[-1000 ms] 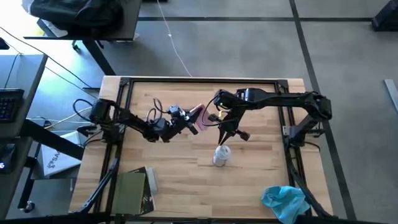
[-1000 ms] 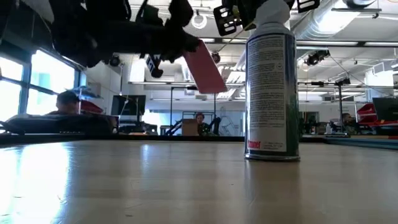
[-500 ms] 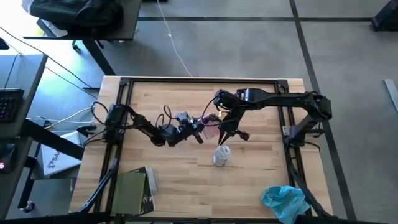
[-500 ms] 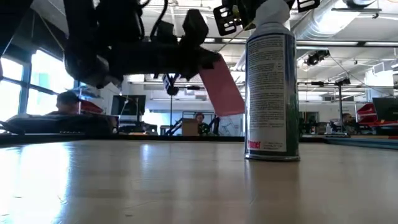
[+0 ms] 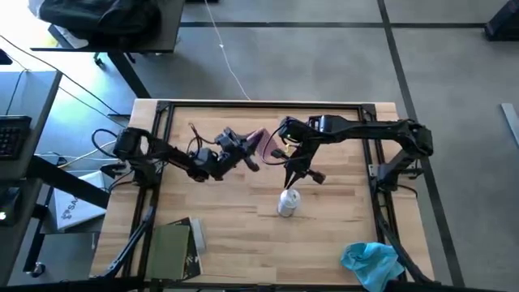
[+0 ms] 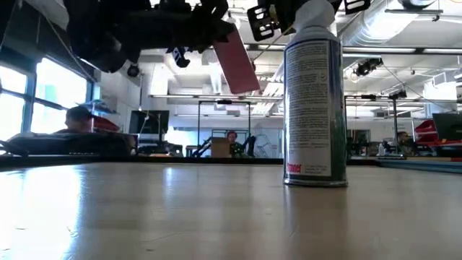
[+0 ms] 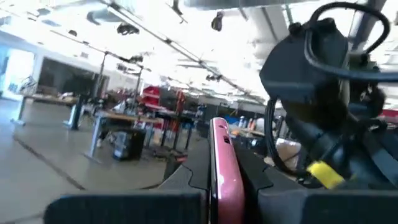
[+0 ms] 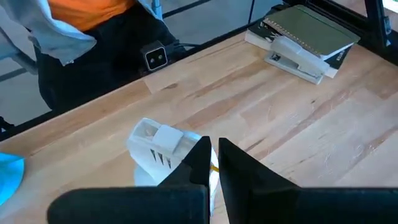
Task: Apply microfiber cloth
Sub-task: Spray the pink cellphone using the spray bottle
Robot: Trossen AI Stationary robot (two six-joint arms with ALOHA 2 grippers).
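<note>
From above, the microfiber cloth [image 5: 371,263] lies crumpled at the near right corner of the wooden table [image 5: 340,203], well apart from both arms. The left gripper [image 5: 253,148] reaches toward the table's middle and clamps a flat pink object [image 5: 261,140] between its fingers. The right gripper [image 5: 296,174] hangs just beyond the white spray can [image 5: 289,202], which stands upright near the centre. A dark green book [image 5: 170,248] with a stapler [image 5: 197,234] beside it sits at the near left edge.

From table height, the spray can [image 6: 313,101] stands tall on the wood, its printed label facing the camera. The pink object [image 6: 234,60] hangs tilted in the air to the can's left, held from above by the left arm's dark gripper [image 6: 206,27] — clear of the table.

The left wrist camera shows the pink object [image 7: 222,168] edge-on, pinched tight between that arm's two dark fingers [image 7: 186,174].

The right wrist camera looks down on the can's white nozzle cap [image 8: 160,144] just past its own fingers [image 8: 199,163]; the jaws stand narrow, nearly together, gripping nothing. A sliver of the blue cloth [image 8: 7,177] shows at the picture's edge, and the book [image 8: 311,32] and stapler [image 8: 296,60] lie farther off. A person in an orange top [image 8: 81,28] stands beyond the table.
</note>
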